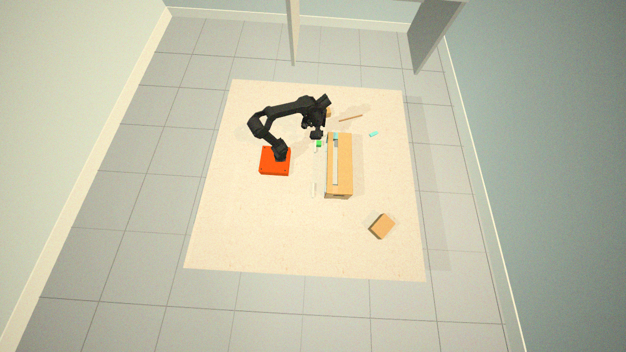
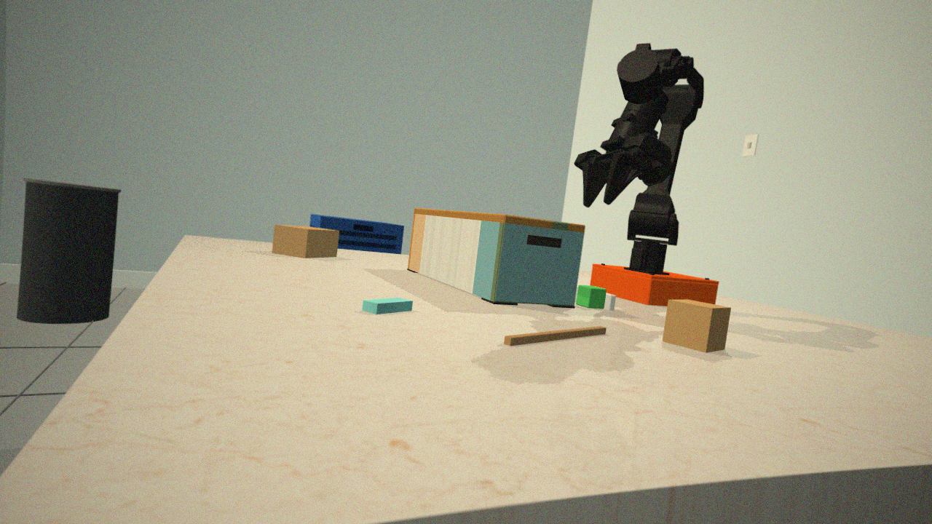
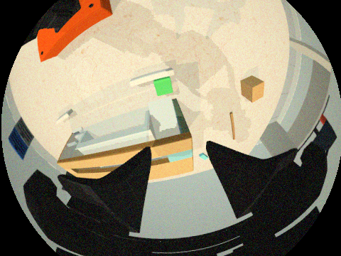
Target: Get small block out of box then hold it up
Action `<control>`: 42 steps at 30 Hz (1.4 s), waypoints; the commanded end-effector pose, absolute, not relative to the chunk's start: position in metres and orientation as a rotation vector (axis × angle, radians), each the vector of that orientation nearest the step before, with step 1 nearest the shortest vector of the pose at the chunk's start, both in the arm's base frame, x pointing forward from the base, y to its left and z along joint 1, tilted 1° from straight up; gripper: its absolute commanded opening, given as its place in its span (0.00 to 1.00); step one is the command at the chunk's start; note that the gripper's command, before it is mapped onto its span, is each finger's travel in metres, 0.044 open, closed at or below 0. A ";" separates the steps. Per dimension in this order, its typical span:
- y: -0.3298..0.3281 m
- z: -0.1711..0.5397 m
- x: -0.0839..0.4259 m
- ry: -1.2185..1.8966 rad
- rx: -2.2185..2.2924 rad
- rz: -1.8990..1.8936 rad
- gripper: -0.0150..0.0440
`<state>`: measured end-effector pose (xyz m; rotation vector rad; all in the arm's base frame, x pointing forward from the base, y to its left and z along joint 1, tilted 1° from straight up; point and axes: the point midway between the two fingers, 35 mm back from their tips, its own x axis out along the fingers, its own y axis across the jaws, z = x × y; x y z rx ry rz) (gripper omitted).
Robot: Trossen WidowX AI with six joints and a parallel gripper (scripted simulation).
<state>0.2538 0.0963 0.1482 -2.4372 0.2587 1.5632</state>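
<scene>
Upper part: the tool [image 1: 315, 125] [image 2: 598, 204] [image 3: 179, 148] hangs in the air above the desk [image 1: 262, 218] [image 2: 325, 423] [image 3: 117, 46], its two black fingers spread moderately wide, with nothing between them. In the outside view its tips point downward and stand higher than the lid of the box.

Below the tool: the green block [image 1: 318, 143] [image 2: 590, 297] [image 3: 163, 86] rests on the desk, outside the box and well apart from the fingertips. A short white bar [image 1: 314, 148] [image 2: 611, 302] [image 3: 153, 77] lies just beside the block, on its side toward the orange base [image 1: 274, 168] [image 2: 622, 284] [image 3: 74, 28]. A second white bar [image 1: 313, 189] [image 3: 65, 116] lies farther from the tool.

Lower than the tool and to one side: the long box [image 1: 345, 164] [image 2: 544, 267] [image 3: 174, 142] stands upright, its clear front facing the orange base. The green block is near one end of that front. A slot runs along the wood-coloured top.

Around the tool, at desk level: a cube-like wooden block [image 1: 328, 113] [image 2: 695, 325] [image 3: 252, 89] and a thin stick [image 1: 350, 118] [image 2: 553, 336] [image 3: 232, 126] lie apart from each other. A flat turquoise piece [image 1: 373, 134] [image 2: 387, 306] [image 3: 203, 156] lies past the tool, on the opposite side of the box from the base. Another wooden block [image 1: 382, 226] [image 2: 304, 241] rests well apart from the tool, beyond the box's other end.
</scene>
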 end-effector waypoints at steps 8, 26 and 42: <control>0.097 0.144 0.251 0.151 -2.575 1.629 0.74; 0.099 0.043 0.257 0.151 -2.575 1.630 0.74; 0.100 0.017 0.258 0.152 -2.574 1.630 0.74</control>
